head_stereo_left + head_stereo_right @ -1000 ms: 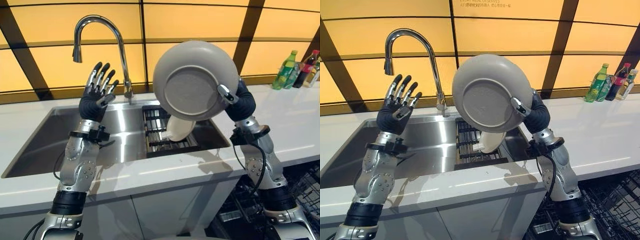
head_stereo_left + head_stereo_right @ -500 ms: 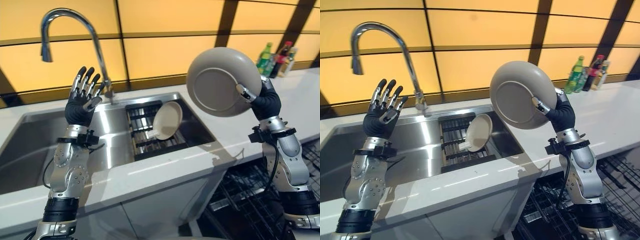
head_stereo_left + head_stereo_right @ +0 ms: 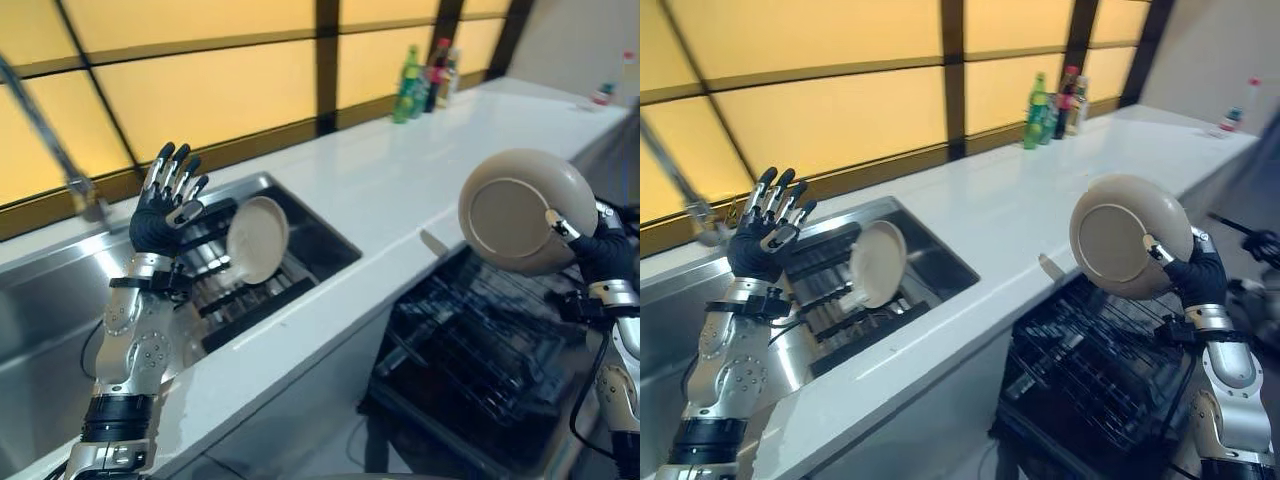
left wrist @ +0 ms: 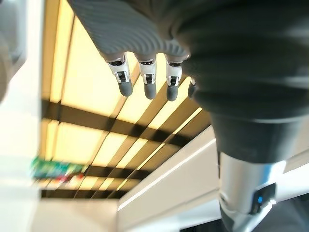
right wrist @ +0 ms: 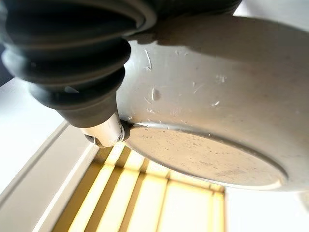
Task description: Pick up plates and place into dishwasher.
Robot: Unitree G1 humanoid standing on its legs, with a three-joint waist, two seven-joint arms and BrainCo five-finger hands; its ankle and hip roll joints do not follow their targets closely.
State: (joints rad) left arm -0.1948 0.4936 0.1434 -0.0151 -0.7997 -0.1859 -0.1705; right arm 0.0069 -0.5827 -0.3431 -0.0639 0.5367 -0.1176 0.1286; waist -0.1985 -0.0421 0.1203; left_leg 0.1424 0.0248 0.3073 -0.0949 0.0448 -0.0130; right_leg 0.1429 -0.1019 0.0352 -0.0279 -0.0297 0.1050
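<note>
My right hand [image 3: 598,250] is shut on the rim of a beige plate [image 3: 520,210], held upright with its underside facing me, above the open dishwasher's dark wire rack [image 3: 470,345]. The same plate [image 5: 207,121] looms close in the right wrist view, with my thumb on its underside. A second beige plate [image 3: 256,238] stands on edge in the black drying rack [image 3: 225,290] inside the steel sink [image 3: 60,300]. My left hand [image 3: 165,200] is raised over the sink with fingers [image 4: 147,79] straight and spread, holding nothing.
A white counter [image 3: 400,190] runs from the sink to the far right. Several bottles [image 3: 425,80] stand at its back against the yellow panelled wall. The pulled-out dishwasher rack [image 3: 1090,370] juts out below the counter's front edge.
The camera has swung right, so the sink sits further left and the dishwasher rack has come into view. My right hand has carried the plate down and right, from over the sink to above the rack.
</note>
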